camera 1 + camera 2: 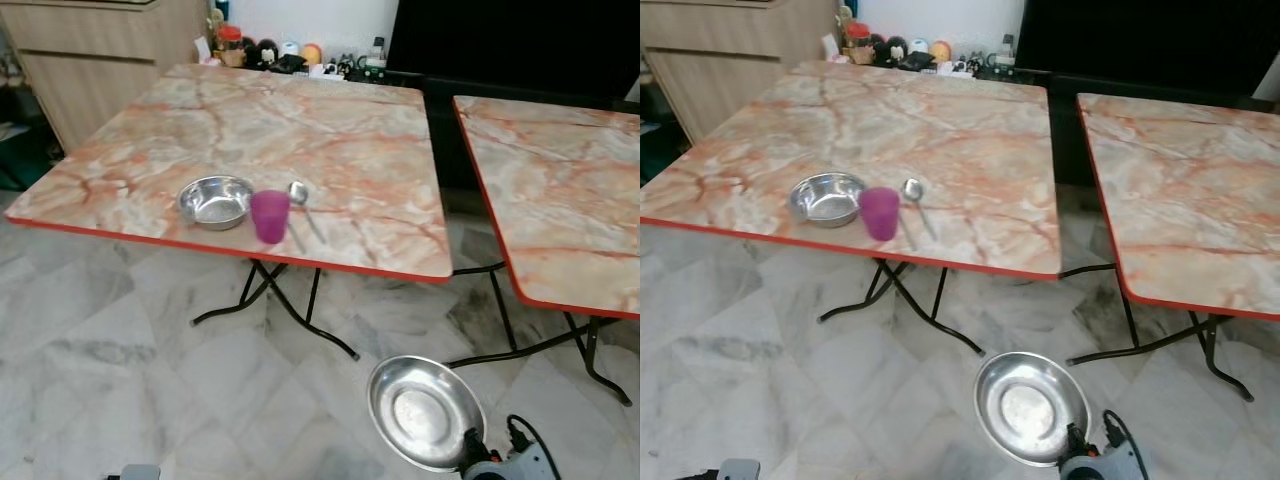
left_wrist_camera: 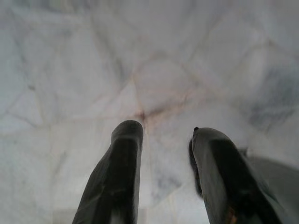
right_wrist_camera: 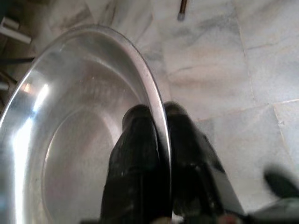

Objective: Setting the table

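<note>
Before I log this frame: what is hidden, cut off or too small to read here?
- Small items at the table's far edge, left eye view: too small to identify.
- Right gripper body, left eye view: cut off by the bottom edge; it pinches the steel plate rim.
- Bowl contents, cup contents: too small to tell.
- Second table: cut off at the right edge.

We stand on a pale grey marble floor (image 1: 120, 340). Ahead of us are two folding tables (image 1: 330, 140) with orange marble-pattern tops, red edges and black legs, a gap between them. A wooden cabinet (image 1: 90, 50) is beyond, beside a white wall (image 1: 300, 20).
</note>
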